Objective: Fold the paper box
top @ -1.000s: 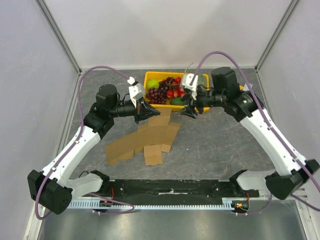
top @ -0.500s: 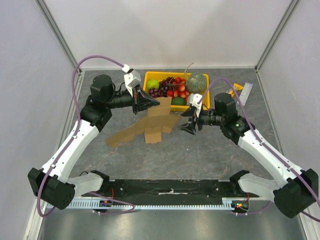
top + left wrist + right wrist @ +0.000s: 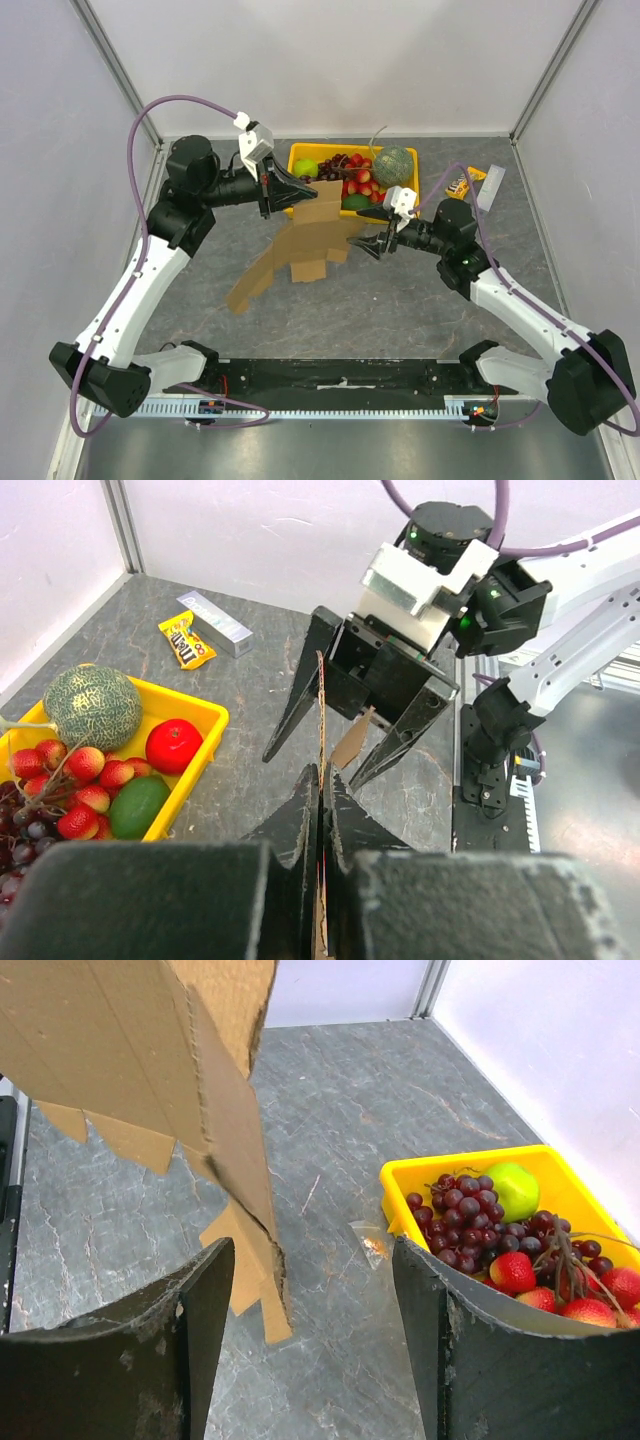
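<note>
1. Your left tool is pressed together on the top edge of the flat brown die-cut cardboard paper box. The sheet hangs lifted over the far middle of the dark grey stone-patterned bench.
2. Your right tool is spread wide at the sheet's right edge. The left wrist view shows that edge between its fingers, not pinched.
3. Just behind the sheet, by the far edge, sits a yellow plastic tray. It holds a netted green melon, dark grapes, red strawberries and a green apple.
4. From above, the raised sheet and left tool cover the tray's near left part.
5. Toward the far right corner lie a yellow candy packet and a silvery rectangular bar, just beside each other and well apart from the sheet.
6. The sheet's lower flaps trail toward the near left. You cannot tell whether they touch the bench.
</note>
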You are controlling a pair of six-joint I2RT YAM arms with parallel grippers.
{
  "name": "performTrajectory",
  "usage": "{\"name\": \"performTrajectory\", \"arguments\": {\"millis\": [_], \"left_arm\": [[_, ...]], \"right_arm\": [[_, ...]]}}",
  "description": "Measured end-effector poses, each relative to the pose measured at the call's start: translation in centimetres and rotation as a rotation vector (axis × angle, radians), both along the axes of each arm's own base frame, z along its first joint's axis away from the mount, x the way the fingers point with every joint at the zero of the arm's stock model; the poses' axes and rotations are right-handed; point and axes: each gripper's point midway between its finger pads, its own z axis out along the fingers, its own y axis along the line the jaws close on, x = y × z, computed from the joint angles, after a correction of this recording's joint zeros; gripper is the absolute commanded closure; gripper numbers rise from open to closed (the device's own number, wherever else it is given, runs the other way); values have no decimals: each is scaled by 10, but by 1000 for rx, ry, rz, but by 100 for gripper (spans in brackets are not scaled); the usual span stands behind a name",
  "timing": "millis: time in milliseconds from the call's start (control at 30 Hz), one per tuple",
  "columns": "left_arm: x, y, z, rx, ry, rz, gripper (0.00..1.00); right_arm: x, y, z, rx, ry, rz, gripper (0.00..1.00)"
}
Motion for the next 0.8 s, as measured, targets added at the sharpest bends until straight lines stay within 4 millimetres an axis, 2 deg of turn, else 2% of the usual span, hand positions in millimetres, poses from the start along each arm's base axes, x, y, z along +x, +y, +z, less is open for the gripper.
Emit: {"name": "performTrajectory", "arguments": {"millis": [167, 300, 367, 433, 533, 800], "left_arm": [[-3, 1, 10, -5, -1, 0, 98], [-7, 2, 28, -23, -20, 0, 98], [-9, 3, 37, -33, -33, 0, 98], [-10, 3, 43, -43, -39, 0, 98], [-11, 3, 47, -51, -36, 0, 98], [-10, 2, 50, -71, 1, 3, 98]], "right_arm": [[3, 9, -13, -6, 26, 48, 31], [2, 14, -21, 0, 63, 79, 35], [2, 17, -17, 18, 59, 94, 39], [1, 19, -10, 46, 59, 104, 48], [0, 23, 2, 95, 56, 122, 58], [3, 30, 7, 160, 97, 147, 62]]}}
